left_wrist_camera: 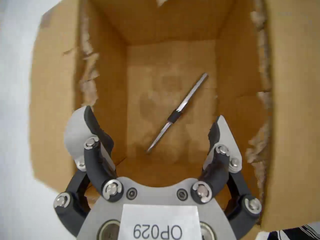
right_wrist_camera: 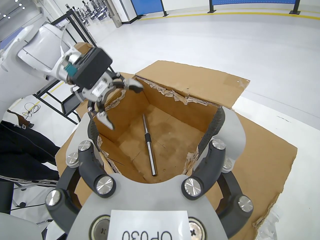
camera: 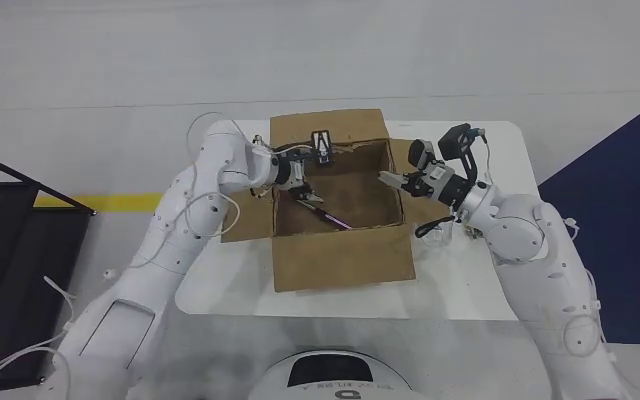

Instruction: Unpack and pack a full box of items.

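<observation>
Hovering spread over box (right_wrist_camera: pixel 175 112), left end effector (right_wrist_camera: pixel 124 107); rod (right_wrist_camera: pixel 149 143) inside

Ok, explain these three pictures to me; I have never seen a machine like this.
It is a white two-armed robot at a white table. The top picture looks down from above its arms; the other two come from cameras on each wrist. On the table stands an open brown cardboard box with torn edges. On its floor lies one thin silver metal rod with a black band. The left gripper and the right gripper hang above the box opening, both open, holding nothing.
</observation>
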Controlling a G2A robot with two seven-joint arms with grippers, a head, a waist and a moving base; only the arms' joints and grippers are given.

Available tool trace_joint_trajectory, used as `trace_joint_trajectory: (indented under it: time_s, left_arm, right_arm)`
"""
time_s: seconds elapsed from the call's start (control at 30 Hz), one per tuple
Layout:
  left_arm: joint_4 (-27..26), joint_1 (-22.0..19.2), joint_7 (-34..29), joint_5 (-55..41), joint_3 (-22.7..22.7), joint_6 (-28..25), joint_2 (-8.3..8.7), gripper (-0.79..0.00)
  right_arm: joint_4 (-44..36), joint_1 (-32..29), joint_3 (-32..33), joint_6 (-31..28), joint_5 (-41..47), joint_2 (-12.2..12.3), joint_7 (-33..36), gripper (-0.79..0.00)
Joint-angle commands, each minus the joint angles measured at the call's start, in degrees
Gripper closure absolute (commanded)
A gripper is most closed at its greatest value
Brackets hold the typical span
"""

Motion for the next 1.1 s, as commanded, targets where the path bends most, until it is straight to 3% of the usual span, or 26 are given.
trace_joint_trajectory:
  time_s: [0.0,0.1,0.2,0.4,0.53,0.63,0.7,0.73,0.9,0.97,1.07]
  left_arm:
    - [-0.1,0.1,0.2,-0.1,0.0,1.5,0.0,-0.785]
    - [-0.6,0.9,1.0,1.5,1.0,-0.3,0.13,-0.785]
    - [0.5,0.8,1.6,4.8,4.0,-5.6,0.22,-0.785]
    - [7.3,-3.7,3.9,9.5,11.0,-5.5,-1.07,-0.785]
    - [12.1,-6.7,7.2,9.1,15.9,-5.6,-2.37,-0.646]
    - [16.0,-9.4,9.1,9.0,20.9,-5.6,-3.46,-0.634]
    - [18.9,-11.4,10.3,8.9,24.0,-5.6,-4.32,-0.529]
    - [20.4,-12.3,11.0,8.6,25.3,-5.6,-4.8,-0.514]
    - [27.3,-16.2,14.7,7.5,31.8,-5.6,-7.54,-0.579]
    - [29.8,-17.3,15.8,6.8,34.6,-5.6,-8.74,-0.659]
    - [33.3,-19.0,16.8,5.3,38.9,-5.6,-10.45,-0.705]
  right_arm:
    - [0.0,0.0,0.0,0.0,0.0,0.0,0.0,-0.785]
    - [0.0,0.0,0.0,0.0,0.0,0.0,0.0,-0.785]
    - [0.0,0.0,0.0,0.0,0.0,0.0,0.0,-0.785]
    - [0.0,0.0,0.0,0.0,0.0,0.0,0.0,-0.785]
    - [0.0,0.0,0.0,0.0,0.0,0.0,0.0,-0.785]
    - [0.0,0.0,0.0,0.0,0.0,0.0,0.0,-0.785]
    - [0.0,0.0,0.0,0.0,0.0,0.0,0.0,-0.785]
    - [0.0,0.0,0.0,0.0,0.0,0.0,0.0,-0.785]
    - [0.0,0.0,0.0,0.0,0.0,0.0,0.0,-0.785]
    - [0.0,0.0,0.0,0.0,0.0,0.0,0.0,-0.785]
    - [0.0,0.0,0.0,0.0,0.0,0.0,0.0,-0.785]
